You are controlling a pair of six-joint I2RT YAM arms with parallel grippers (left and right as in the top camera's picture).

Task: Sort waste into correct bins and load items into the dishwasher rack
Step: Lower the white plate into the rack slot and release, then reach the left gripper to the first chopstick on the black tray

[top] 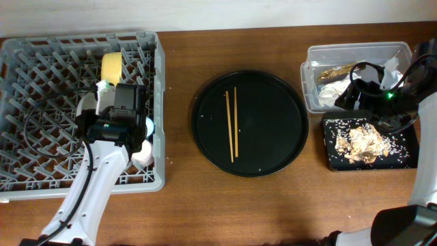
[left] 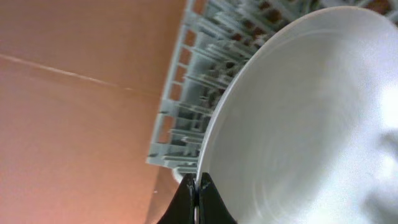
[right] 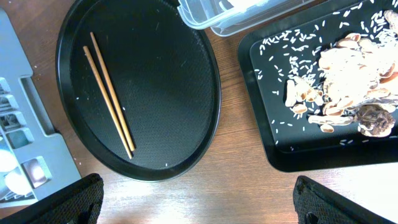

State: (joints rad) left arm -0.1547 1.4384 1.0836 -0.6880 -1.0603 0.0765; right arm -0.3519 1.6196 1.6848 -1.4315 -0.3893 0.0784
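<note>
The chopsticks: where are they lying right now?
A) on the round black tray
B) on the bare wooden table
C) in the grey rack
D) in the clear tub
A: the two chopsticks lie side by side on the round black tray, in the middle of the table.

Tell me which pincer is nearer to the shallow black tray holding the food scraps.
Right. The right pincer hangs open close beside the black tray. The left pincer is far off at the dishwasher rack, shut on the plate at its rim.
</note>
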